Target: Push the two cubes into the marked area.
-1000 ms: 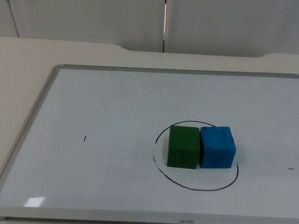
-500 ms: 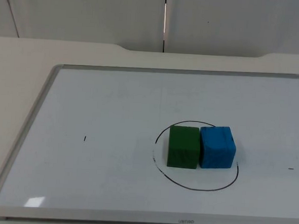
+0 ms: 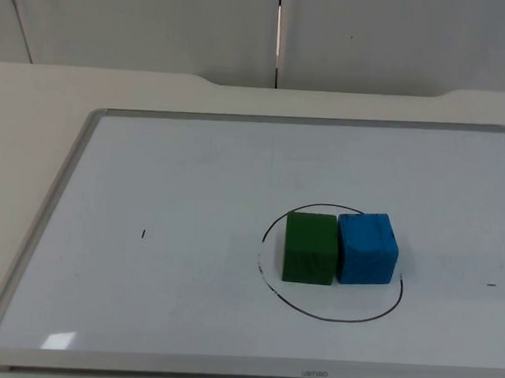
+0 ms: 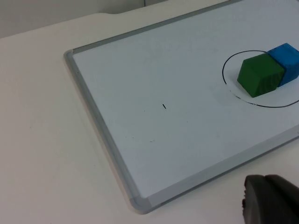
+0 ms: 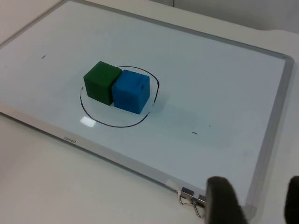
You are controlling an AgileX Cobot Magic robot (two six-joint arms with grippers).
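Nothing moved — green cube (image 3: 309,247) and blue cube (image 3: 367,247) stay touching inside the circle (image 3: 330,315).
Right gripper (image 5: 254,200) released, well apart from them; left gripper (image 4: 271,200) also distant — grip state unclear.

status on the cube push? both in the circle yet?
Done: the green cube and the blue cube sit touching side by side inside the drawn circle on the whiteboard. The blue cube's outer edge lies close to the line. In hand: nothing; the right gripper is open, back off the board's corner, and the left gripper waits past the board's edge. Left: nothing visible.
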